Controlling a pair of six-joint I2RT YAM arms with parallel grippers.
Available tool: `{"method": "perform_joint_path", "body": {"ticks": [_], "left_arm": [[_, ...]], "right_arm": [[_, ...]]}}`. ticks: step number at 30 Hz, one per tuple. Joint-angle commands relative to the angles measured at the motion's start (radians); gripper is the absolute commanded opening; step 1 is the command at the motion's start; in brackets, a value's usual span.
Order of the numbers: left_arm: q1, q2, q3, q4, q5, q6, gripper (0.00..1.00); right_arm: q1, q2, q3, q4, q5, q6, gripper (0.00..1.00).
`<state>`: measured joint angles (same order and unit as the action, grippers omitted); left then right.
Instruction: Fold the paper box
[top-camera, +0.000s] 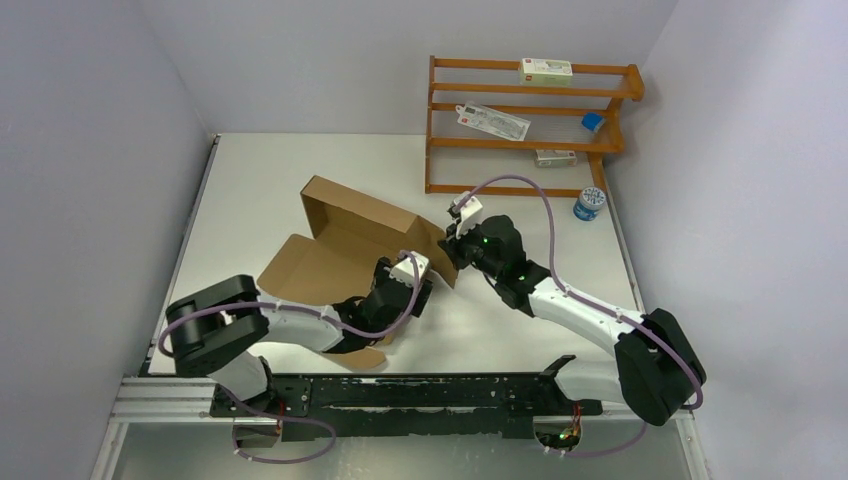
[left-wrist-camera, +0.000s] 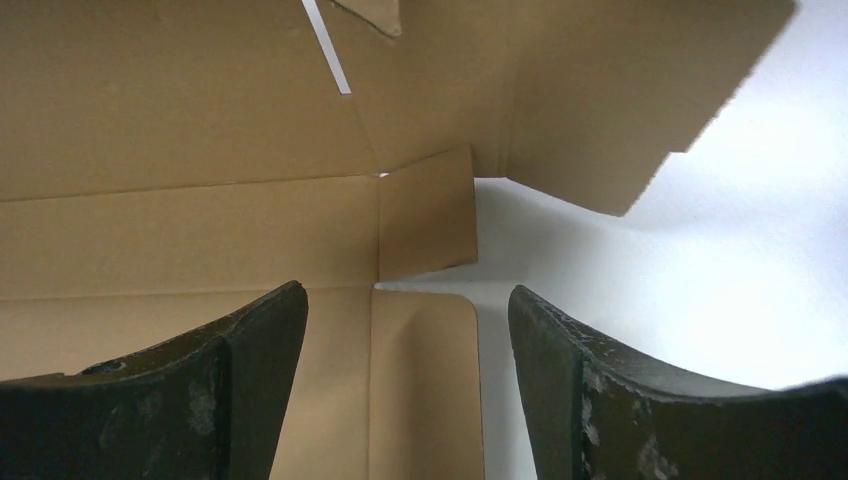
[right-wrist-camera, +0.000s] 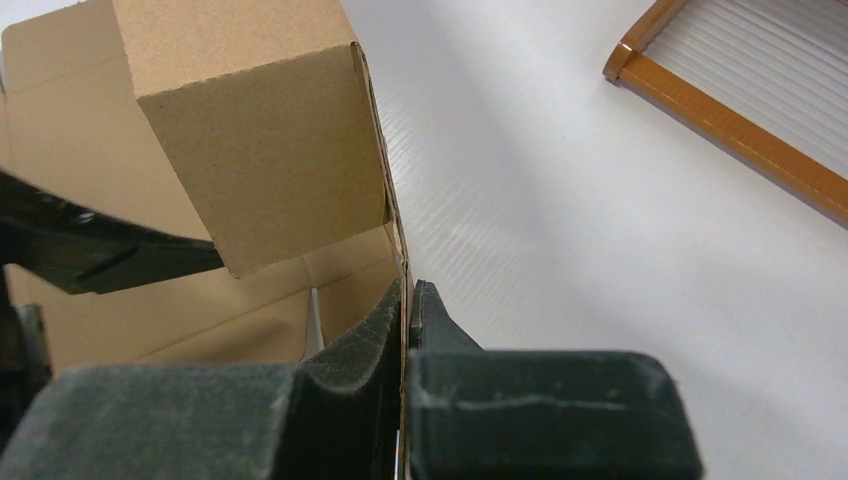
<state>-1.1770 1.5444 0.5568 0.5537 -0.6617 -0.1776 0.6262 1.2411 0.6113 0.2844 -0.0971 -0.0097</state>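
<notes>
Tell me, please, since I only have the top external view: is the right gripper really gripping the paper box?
Observer: Yes. In the right wrist view the right gripper is shut on the thin edge of a raised wall of the paper box.
Operator: And the left one?
Observer: The left gripper is open over the cardboard, with nothing held between its fingers.
Operator: Anything near it?
Observer: A small tab of the box sits just ahead of its fingers, beside bare table.

One paper box (top-camera: 350, 235), one wooden rack (top-camera: 432, 130), one jar (top-camera: 588, 204).
</notes>
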Motion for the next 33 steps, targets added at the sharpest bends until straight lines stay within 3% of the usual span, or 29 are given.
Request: {"method": "perform_joint_path", "body": {"ticks": [1, 10, 16, 22, 27, 33], "left_arm": [[0.035, 0.081, 0.034, 0.155, 0.051, -0.043, 0.79], [0.089, 0.186, 0.044, 0.221, 0.080, -0.077, 0.77], [0.194, 0.188, -0.005, 0.256, 0.157, -0.234, 0.61], [0.257, 0.194, -0.057, 0.301, 0.252, -0.376, 0.53], [0.309, 0.185, -0.122, 0.382, 0.293, -0.464, 0.53], [0.317, 0.112, -0.108, 0.354, 0.256, -0.403, 0.59]], "right_arm": [[0.014, 0.012, 0.009, -0.015, 0.001, -0.028, 0.00], [0.025, 0.019, 0.012, -0.023, 0.002, -0.042, 0.00], [0.041, 0.018, 0.020, -0.036, 0.001, -0.046, 0.00], [0.050, -0.012, 0.024, -0.050, -0.009, -0.032, 0.00], [0.051, -0.017, 0.017, -0.053, -0.016, -0.034, 0.00], [0.052, -0.005, 0.019, -0.076, -0.041, -0.048, 0.00]]}}
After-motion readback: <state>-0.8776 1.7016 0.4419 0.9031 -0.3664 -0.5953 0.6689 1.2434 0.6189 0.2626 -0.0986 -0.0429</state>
